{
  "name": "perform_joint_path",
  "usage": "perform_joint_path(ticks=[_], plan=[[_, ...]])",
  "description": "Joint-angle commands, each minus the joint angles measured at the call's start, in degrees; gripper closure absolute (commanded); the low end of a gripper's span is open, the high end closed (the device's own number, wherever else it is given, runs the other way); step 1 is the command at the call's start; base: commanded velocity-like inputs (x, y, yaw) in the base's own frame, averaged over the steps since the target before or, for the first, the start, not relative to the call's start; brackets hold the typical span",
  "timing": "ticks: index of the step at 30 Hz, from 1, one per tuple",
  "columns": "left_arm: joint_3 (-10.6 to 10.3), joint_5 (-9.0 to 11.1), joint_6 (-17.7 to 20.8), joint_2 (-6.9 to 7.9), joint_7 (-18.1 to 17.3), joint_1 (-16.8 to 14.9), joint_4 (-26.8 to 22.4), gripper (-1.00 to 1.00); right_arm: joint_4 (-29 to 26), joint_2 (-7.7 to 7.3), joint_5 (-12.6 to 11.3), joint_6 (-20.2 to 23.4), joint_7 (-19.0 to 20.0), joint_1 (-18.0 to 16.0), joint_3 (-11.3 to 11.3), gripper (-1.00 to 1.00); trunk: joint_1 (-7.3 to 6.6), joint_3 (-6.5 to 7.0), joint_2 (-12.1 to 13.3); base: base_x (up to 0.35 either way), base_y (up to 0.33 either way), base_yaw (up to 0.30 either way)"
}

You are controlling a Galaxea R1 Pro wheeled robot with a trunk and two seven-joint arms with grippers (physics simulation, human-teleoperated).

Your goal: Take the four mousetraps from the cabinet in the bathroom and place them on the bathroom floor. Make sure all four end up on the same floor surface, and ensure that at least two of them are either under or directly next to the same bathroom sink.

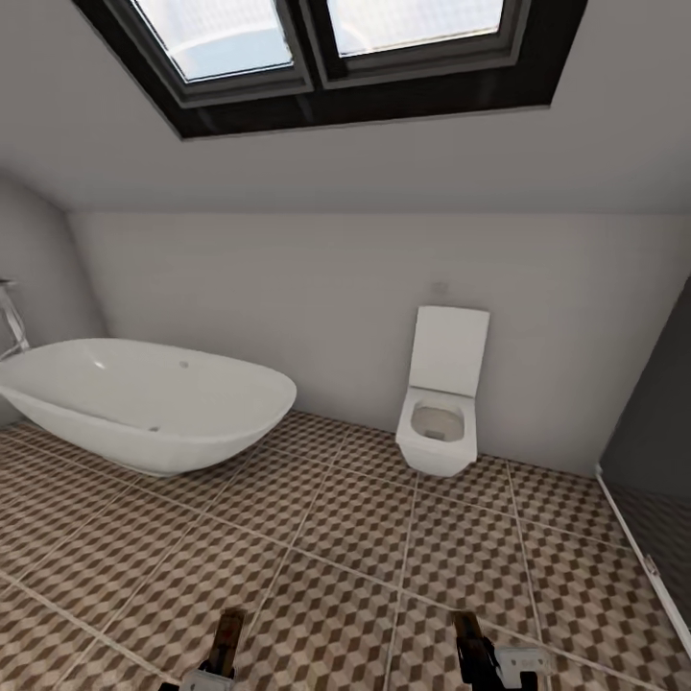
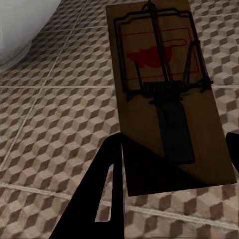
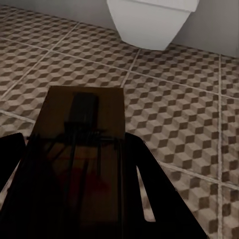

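Note:
My left gripper [image 2: 172, 172] is shut on a mousetrap [image 2: 159, 89], a brown wooden board with dark wire and a red spot, held above the bathroom floor [image 2: 55, 114]. My right gripper [image 3: 79, 199] is shut on a second mousetrap [image 3: 84, 134], which looks dark in shadow. In the head view both grippers sit low at the frame's near edge, the left gripper [image 1: 223, 657] with its mousetrap [image 1: 228, 633] and the right gripper [image 1: 480, 657], above the cube-pattern bathroom floor [image 1: 326, 566]. The cabinet and the sink are out of view.
A white oval bathtub [image 1: 144, 403] stands on the floor at the left, with a chrome tap [image 1: 10, 321] behind it. A white toilet [image 1: 441, 403] is against the far wall. A dark glass panel [image 1: 653, 451] is on the right, under a sloped skylight [image 1: 326, 38].

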Motion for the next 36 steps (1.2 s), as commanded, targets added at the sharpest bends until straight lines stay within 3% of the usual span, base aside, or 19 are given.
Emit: perform_joint_path(ticks=[1,36], plan=[[-0.5,0.3,-0.3,-0.04,0.1,-0.1,0.2,1.0,0.0,-0.07,-0.4,-0.2,-0.3,0.0,0.5,1.0,0.0,-0.06,0.0,0.0,0.0,0.285],[-0.5,0.3,-0.3,-0.04,0.1,-0.1,0.2,1.0,0.1,0.0,-0.4,-0.2,-0.3,0.0,0.5,1.0,0.0,-0.06,0.0,0.0,0.0,0.286]])
